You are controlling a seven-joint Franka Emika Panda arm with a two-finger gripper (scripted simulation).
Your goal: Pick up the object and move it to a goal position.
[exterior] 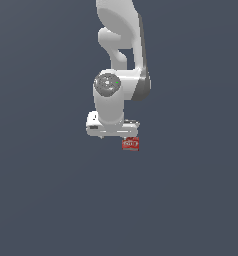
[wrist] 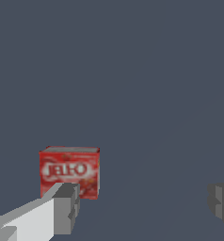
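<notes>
The object is a small red box (wrist: 69,172) with a white label on its face, resting on the dark grey floor. In the exterior view the red box (exterior: 130,144) lies just below the white hand, toward that view's right end of the hand. My gripper (wrist: 144,207) is open and empty, with its jaws set wide apart. One grey fingertip (wrist: 64,207) overlaps the box's lower edge in the wrist view and the other fingertip (wrist: 221,207) is far to the side. The box is not between the fingers. In the exterior view the hand hides the gripper (exterior: 113,131) fingers.
The white arm (exterior: 122,55) reaches in from the top of the exterior view. The plain dark grey floor (exterior: 51,200) spreads all around. No goal marker shows in either view.
</notes>
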